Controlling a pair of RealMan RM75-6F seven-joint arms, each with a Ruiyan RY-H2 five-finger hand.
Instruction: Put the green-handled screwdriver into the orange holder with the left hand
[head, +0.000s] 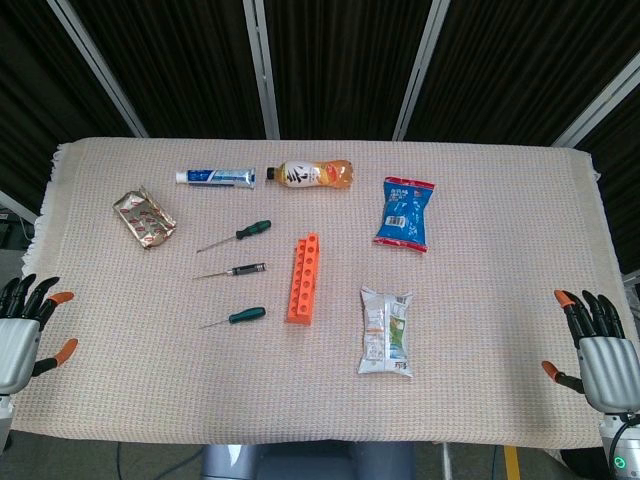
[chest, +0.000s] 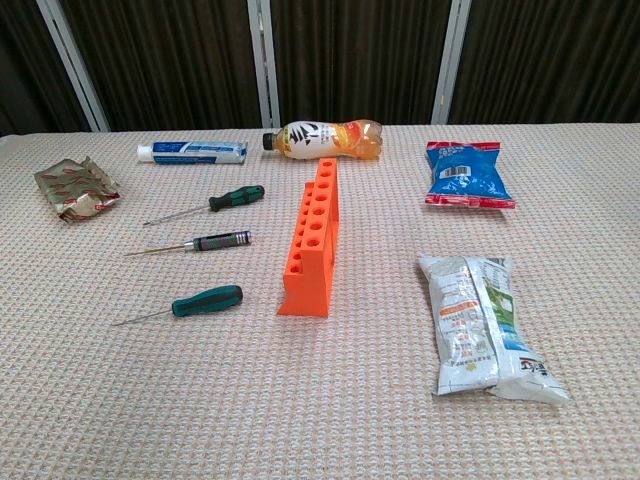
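Chest view: ribbed orange holder (chest: 312, 240), woven cloth (chest: 320, 420).

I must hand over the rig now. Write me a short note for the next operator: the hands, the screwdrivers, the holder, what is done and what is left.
Left hand: open, holds nothing, at the table's left edge.
Right hand: open, holds nothing, at the right edge.
Orange holder: stands mid-table, holes empty as far as can be seen.
Two green-handled screwdrivers lie left of it, untouched: far one, near one. A dark-handled screwdriver lies between them.
Done: nothing yet.
Left: grip a green-handled screwdriver with the left hand and put it into the holder.
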